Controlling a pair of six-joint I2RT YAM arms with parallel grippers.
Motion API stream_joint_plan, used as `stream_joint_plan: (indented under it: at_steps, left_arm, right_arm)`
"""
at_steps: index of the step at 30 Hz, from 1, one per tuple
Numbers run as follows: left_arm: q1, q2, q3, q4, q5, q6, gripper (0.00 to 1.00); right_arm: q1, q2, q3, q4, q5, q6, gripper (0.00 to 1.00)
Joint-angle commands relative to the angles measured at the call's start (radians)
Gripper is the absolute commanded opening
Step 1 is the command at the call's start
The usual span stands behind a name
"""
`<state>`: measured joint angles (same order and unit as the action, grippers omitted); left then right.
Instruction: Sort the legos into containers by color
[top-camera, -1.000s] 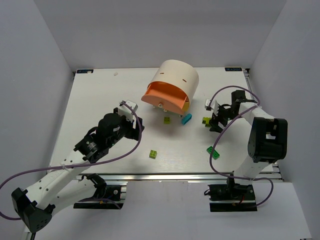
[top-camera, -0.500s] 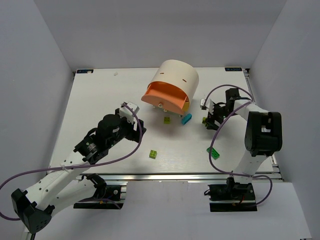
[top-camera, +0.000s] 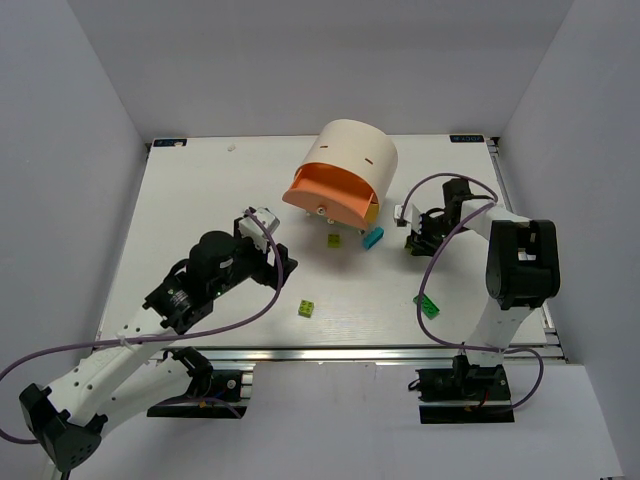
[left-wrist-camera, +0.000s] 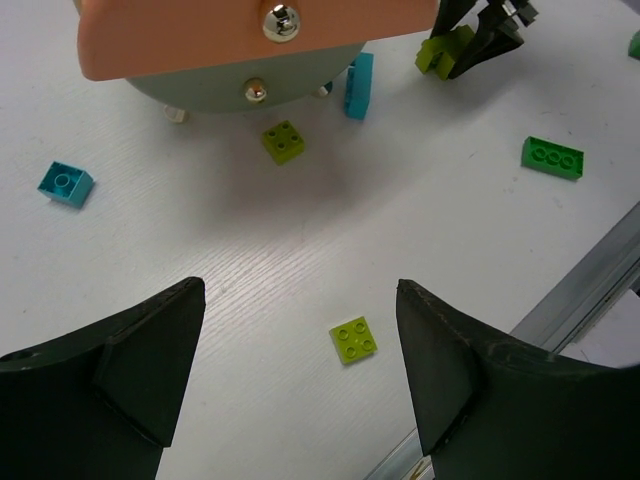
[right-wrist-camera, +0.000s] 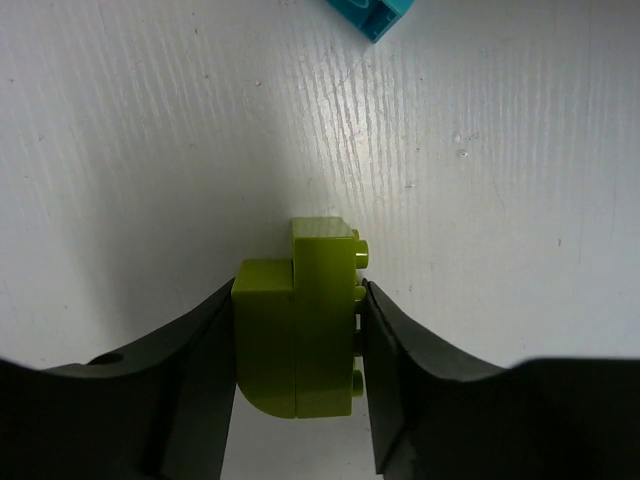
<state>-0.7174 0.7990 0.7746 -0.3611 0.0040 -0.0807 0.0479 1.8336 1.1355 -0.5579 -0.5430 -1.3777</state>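
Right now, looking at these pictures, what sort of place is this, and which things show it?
Probably a robot lab test bench: a left arm and a right arm bolted at the edge of a white table, plain grey walls boxing it in, and toy bricks scattered near a drawer drum.

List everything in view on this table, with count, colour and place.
table: one, white, under everything
drum: one, cream, far middle of the table
drawer: one, orange, open at the drum's front
lime bricks: three; one in front of the drum, one toward the near edge, one in the right gripper
teal bricks: at least two; one by the drum's right side, a small one beside the drum in the left wrist view
green brick: one, dark green, near the right arm
left gripper: black, open, above the near lime brick
right gripper: black, closed on a lime brick
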Motion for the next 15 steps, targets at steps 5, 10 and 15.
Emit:
stream_joint_plan:
  at_steps: [5, 10, 15]
  left_arm:
    - [-0.005, -0.043, -0.024, 0.056, 0.163, 0.019, 0.88]
    - [-0.005, -0.031, -0.044, 0.111, 0.371, -0.017, 0.92]
    - [-0.014, 0.071, -0.040, 0.255, 0.574, -0.187, 0.94]
  right_arm:
    - [-0.003, -0.086, -0.061, -0.019, 0.032, -0.075, 0.16]
    - [0.000, -0.309, -0.109, -0.060, -0.017, -0.087, 0.04]
    - [0.015, -0.589, -0.158, -0.146, -0.116, -0.083, 0.00]
